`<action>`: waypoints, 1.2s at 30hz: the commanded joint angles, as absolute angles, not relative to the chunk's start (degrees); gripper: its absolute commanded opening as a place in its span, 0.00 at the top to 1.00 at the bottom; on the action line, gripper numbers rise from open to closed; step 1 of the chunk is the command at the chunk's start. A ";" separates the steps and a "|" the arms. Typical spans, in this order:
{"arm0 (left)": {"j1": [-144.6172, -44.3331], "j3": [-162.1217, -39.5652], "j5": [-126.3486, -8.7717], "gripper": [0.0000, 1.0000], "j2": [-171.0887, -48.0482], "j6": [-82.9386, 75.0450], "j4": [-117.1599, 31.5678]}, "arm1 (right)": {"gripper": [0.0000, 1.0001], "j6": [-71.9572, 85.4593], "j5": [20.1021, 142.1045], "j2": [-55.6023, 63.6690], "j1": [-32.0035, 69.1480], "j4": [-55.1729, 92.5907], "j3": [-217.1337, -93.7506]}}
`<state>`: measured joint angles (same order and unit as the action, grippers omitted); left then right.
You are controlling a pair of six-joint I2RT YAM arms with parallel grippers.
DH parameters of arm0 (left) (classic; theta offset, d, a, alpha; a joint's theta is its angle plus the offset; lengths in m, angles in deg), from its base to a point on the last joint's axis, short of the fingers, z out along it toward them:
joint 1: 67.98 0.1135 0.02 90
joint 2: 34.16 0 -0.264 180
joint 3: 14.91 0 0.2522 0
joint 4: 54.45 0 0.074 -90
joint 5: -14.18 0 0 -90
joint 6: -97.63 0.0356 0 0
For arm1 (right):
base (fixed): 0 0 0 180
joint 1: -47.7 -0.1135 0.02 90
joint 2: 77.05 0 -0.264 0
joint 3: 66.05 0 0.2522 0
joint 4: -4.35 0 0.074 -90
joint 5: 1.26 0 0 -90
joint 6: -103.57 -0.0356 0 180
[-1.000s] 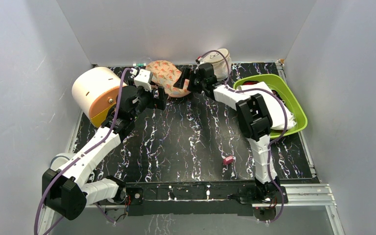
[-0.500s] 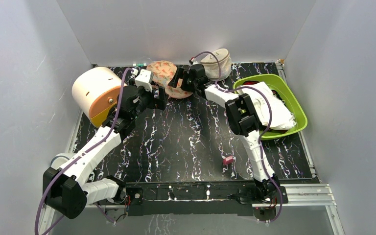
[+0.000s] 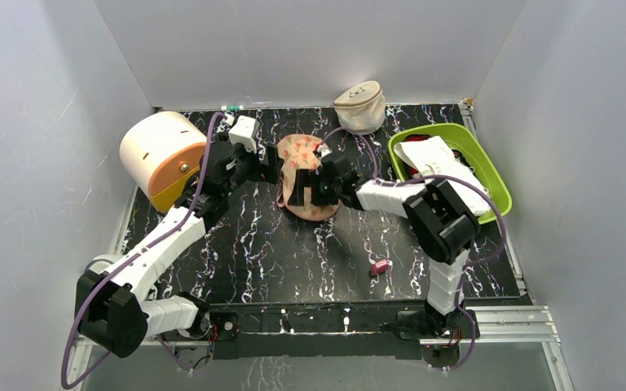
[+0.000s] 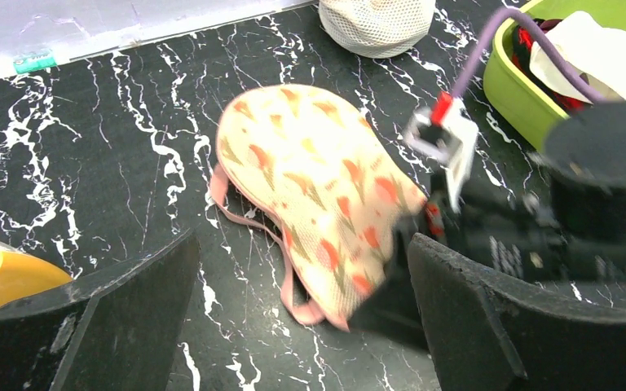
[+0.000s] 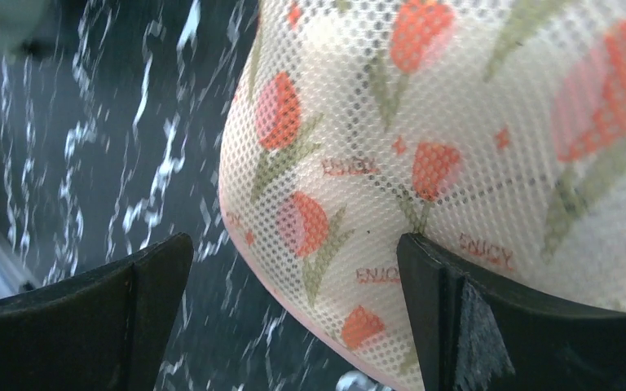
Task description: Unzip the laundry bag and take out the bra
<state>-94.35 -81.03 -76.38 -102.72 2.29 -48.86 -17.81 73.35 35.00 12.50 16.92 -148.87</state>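
Bag (image 3: 297,152) lies flat on the table (image 3: 293,261), mid-back, long axis running far-to-near w/ the near end tipped a bit to the right. Printed side up, pink trim (image 4: 249,216) along the left edge. Can't find the zip pull in any view tbh. Bra isn't visible either, so prob inside, bag looks zipped.

Right gripper (image 3: 307,189) is way closer: it sits right over the near half of the bag, coming in from the right. In its own wrist cam the mesh (image 5: 424,122) fills the shot just ahead of the fingers (image 5: 456,326), which are spread wide, not clamped on anything afaict. Can't say if they touch the fabric.

Left gripper (image 3: 267,169) is just beside the bag's left edge, apart from it, also spread wide w/ nothing in it. From its cam the bag (image 4: 310,175) is straight ahead.

So imo the next bit turns on finding the zip along that edge: one arm pins, the other pulls along the long axis.
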 commanded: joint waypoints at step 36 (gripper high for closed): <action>-105.53 -97.61 -70.20 0.02 -135.21 -1.95 -32.24 | 0.02 -17.88 112.23 -37.04 1.91 30.89 -122.51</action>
<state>-104.25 -93.97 -71.64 -132.49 -2.61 -38.39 -20.13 106.35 -34.09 1.74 30.63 -123.05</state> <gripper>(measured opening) 0.983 0.980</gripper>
